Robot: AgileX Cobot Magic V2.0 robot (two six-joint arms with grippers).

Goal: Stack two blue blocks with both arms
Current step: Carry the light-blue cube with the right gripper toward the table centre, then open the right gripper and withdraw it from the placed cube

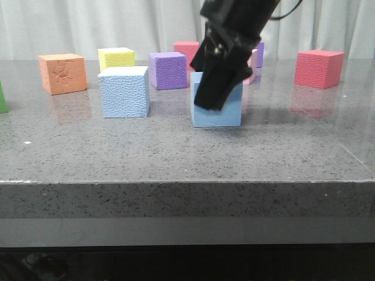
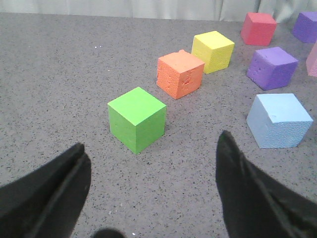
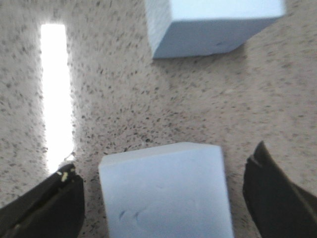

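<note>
A: Near blue block (image 1: 218,108) sits on the table (image 1: 176,158), front-centre. Right gripper (image 3: 163,198) is down over it, jaws spread wide with the block between them. In the right wrist view there's a gap on both sides, so nothing is held yet.

B: Second blue block (image 1: 124,92)?

A: To the left of the first, apart from it, also flat on the table. Nothing on top of either.

B: Left gripper (image 2: 151,193)?

A: Wide open and empty, hovering over bare table. A green block (image 2: 137,119) is straight ahead of it. The second blue block is off to one side of its view, not between the fingers.

B: Risks?

A: First one: the block looks a bit off-centre between the right fingers. If one finger touches first, my guess is it pushes or twists the block before the grip closes. It's foam too, so squeezing hard could dent it and leave it tilted in the grip.

B: And the stack itself?

A: A tilted block set onto the other may overhang or slide off. There's also a purple block (image 1: 168,69) just behind the target and a pink block (image 1: 116,59) near it, so a wide approach could knock them.

B: Left arm?

A: If it closes where it's aimed now, it takes the green one, not blue. It needs to re-aim first.
</note>
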